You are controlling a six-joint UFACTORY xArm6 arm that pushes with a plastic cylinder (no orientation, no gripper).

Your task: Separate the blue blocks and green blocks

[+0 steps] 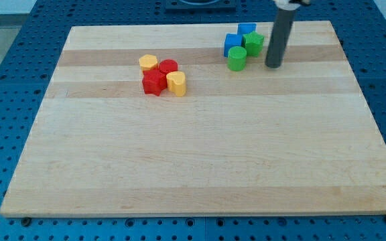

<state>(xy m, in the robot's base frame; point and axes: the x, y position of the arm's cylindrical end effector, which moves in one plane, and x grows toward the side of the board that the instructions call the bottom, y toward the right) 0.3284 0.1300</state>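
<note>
Two blue blocks and two green blocks sit bunched together near the view's top, right of centre. A blue cube (pixel 232 44) is on the left of the bunch and a second blue block (pixel 247 29) is behind it. A green star-like block (pixel 254 43) touches both. A green cylinder (pixel 237 58) stands at the front of the bunch. My tip (pixel 273 65) rests on the board just to the right of the green blocks, a small gap away from them.
A second cluster lies left of centre: a yellow hexagon (pixel 148 63), a red cylinder (pixel 168 67), a red star-like block (pixel 154 83) and a yellow heart (pixel 176 84). The wooden board (pixel 193 161) lies on a blue perforated table.
</note>
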